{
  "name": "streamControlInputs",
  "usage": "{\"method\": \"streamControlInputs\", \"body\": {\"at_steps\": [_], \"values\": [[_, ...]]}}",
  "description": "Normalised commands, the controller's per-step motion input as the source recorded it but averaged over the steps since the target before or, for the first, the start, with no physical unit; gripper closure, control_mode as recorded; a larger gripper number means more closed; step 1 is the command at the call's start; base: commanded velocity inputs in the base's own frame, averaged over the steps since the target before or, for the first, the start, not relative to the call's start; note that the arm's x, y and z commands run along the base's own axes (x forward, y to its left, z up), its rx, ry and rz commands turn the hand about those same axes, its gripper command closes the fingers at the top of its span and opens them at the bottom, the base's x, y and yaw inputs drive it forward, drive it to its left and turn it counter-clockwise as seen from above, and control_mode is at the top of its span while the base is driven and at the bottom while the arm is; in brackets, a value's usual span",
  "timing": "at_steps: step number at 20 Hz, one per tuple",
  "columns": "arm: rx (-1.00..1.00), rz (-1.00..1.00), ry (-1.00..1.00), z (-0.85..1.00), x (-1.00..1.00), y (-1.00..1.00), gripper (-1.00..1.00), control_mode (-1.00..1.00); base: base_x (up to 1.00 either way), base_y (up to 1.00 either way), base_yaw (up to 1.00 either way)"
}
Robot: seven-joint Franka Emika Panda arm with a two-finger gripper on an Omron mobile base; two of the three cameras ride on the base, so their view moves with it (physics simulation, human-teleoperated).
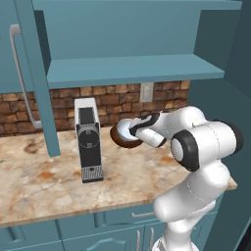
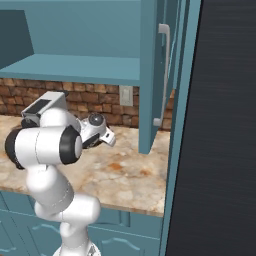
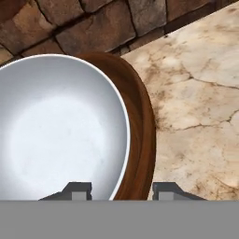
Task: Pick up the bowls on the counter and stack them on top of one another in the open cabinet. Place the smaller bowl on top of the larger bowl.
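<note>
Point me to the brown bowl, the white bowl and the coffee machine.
larger bowl (image 3: 140,140): hand view, on the brown wood-look rim, right side.
smaller bowl (image 3: 56,130): hand view, on the pale inner floor.
coffee machine (image 1: 89,142): left base view, on its dark front panel.

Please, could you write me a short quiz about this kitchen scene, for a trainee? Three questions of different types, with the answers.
1. True or false: the shelf of the open cabinet already holds the larger bowl.
2. Behind the counter, the wall is: A. tiled; B. brick; C. painted plain.
3. Fill in: the smaller bowl is ____ in colour.

Key: 1 false; 2 B; 3 white.
</note>
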Motion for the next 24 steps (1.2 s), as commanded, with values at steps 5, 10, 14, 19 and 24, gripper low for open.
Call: {"method": "streamControlInputs", "body": {"at_steps": [5, 10, 14, 19, 24], "values": [[0.0, -0.07, 0.0, 0.51, -0.34, -0.13, 1.0, -1.0, 0.0, 0.0, 0.0], [0.0, -0.04, 0.0, 0.52, -0.51, -0.22, 1.0, -1.0, 0.0, 0.0, 0.0], [0.0, -0.03, 0.0, 0.72, -0.39, -0.12, 1.0, -1.0, 0.0, 0.0, 0.0], [0.0, -0.01, 0.0, 0.68, -0.56, -0.15, 1.0, -1.0, 0.0, 0.0, 0.0], [0.0, 0.0, 0.0, 0.55, -0.74, -0.2, 1.0, -1.0, 0.0, 0.0, 0.0]]}}
